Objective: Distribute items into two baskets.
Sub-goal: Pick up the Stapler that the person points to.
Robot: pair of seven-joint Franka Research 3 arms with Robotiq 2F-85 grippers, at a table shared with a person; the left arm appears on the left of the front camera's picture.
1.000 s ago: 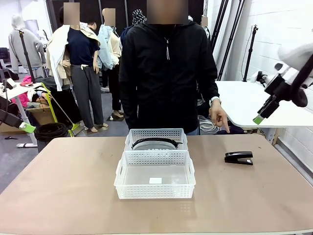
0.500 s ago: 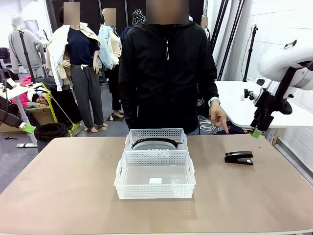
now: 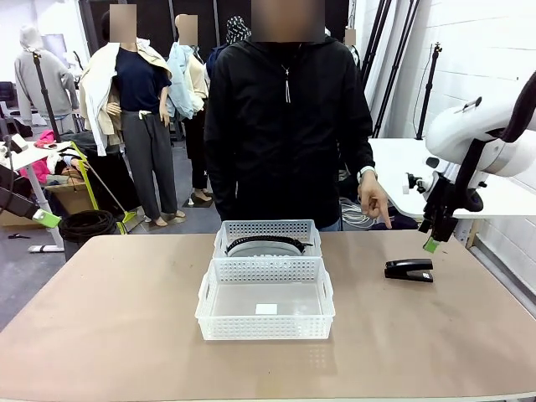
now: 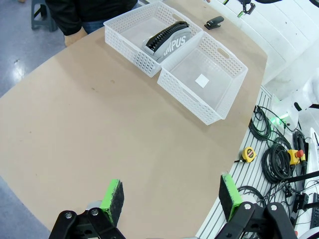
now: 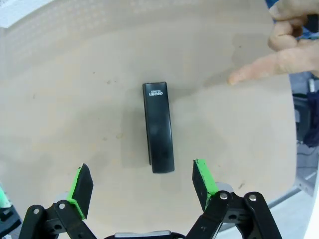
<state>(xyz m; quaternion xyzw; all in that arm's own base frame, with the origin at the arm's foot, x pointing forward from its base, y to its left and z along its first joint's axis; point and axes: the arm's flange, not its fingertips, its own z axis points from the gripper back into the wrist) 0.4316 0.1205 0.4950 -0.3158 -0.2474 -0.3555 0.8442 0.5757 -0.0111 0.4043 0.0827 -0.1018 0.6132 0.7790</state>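
Surface: tan table (image 3: pixel 100 318), person (image 3: pixel 285 126) in black jacket at far side; white wall (image 3: pixel 469 50), white side table (image 3: pixel 402 167) at right.
2 white baskets end to end mid-table: near basket (image 3: pixel 265 270), white label inside; far basket (image 3: pixel 266 226) holds grey fabric piece (image 4: pixel 167 42).
Stapler (image 3: pixel 409 270) on table right of baskets, apart; person's hand (image 3: pixel 374 201) points down near it.
R claw (image 5: pixel 143 185) above stapler, fingers apart, nothing held. L claw (image 4: pixel 170 196) apart, over bare table.
Vs 1 s ago: R claw lower, nearer stapler; rest unmoved.

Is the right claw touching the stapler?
Apart. The right wrist view shows the stapler lying beyond the open right claw, bare table showing between it and both pads.
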